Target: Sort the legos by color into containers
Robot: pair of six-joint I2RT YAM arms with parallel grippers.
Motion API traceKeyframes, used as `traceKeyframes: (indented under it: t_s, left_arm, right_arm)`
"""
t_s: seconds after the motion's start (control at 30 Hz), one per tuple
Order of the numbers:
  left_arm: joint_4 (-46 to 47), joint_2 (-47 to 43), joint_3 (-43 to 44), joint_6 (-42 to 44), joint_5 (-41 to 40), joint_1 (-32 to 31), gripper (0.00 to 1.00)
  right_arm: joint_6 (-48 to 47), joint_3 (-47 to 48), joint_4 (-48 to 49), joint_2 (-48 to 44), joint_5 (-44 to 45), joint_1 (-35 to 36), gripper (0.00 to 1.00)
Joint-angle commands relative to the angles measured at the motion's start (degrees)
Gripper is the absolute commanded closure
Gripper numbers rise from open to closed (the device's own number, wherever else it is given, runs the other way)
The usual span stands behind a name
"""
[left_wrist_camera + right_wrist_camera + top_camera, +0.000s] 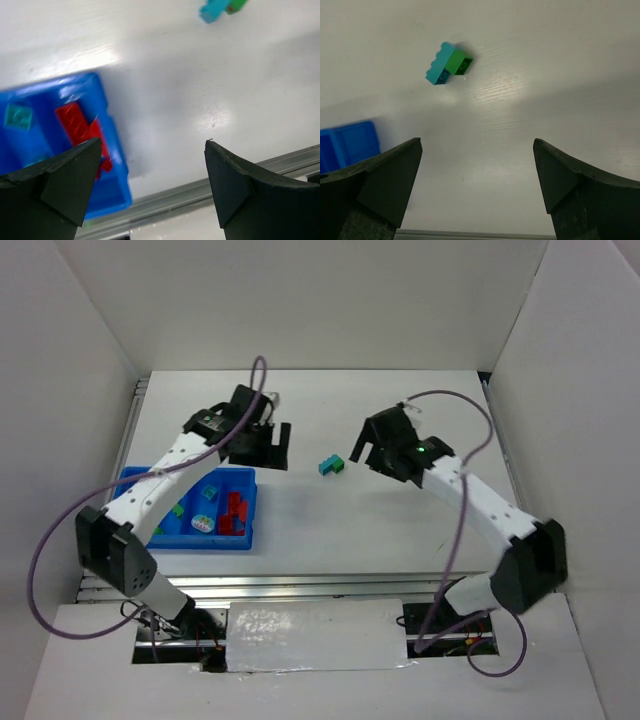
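Observation:
A teal brick (326,467) and a green brick (339,463) lie stuck together on the white table, between my two grippers. My left gripper (272,446) hangs open and empty to their left, just past the tray's far right corner. The right gripper (362,452), also open with nothing in it, hovers close on their right. In the right wrist view the teal brick (440,70) and green brick (459,62) lie ahead of the wide-apart fingers. The bright-blue tray (250,508) holds red bricks (235,512), green ones and a pale rounded piece (203,524). My left arm covers part of the tray.
In the left wrist view the tray's corner (114,150) with red bricks (75,122) and a teal brick (18,117) sits left of the gripper (152,150). A metal rail (300,585) runs along the table's near edge. White walls enclose the table.

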Motion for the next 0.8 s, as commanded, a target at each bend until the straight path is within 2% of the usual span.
traceKeyframes:
  t_s: [0.0, 0.17, 0.23, 0.47, 0.63, 0.77]
  left_arm:
    - [5.8, 7.7, 6.1, 5.9, -2.9, -5.4, 0.05]
    - [11.7, 18.1, 9.4, 7.8, -1.3, -6.5, 0.22]
    - [12.4, 23.1, 12.0, 9.0, -1.3, -6.6, 0.24]
    - [14.8, 33.3, 17.9, 13.9, 0.7, -7.1, 0.24]
    - [17.0, 36.3, 19.4, 15.5, -0.3, -7.2, 0.23]
    - [16.2, 40.7, 24.5, 16.2, 0.2, -7.4, 0.23]
  right_arm:
    - [4.3, -2.4, -2.9, -13.7, 1.9, -2.5, 0.0]
    - [3.1, -6.4, -5.1, -25.3, -1.4, -4.5, 0.0]
    - [3.0, -8.2, -5.3, -29.2, -2.8, -4.8, 0.0]
    - [2.1, -12.6, -6.5, -35.5, -5.8, -5.0, 0.0]
    - [1.0, -13.3, -7.2, -36.1, -7.1, -5.1, 0.0]
    - [0.0, -12.7, -7.9, -36.1, -8.6, -5.1, 0.0]
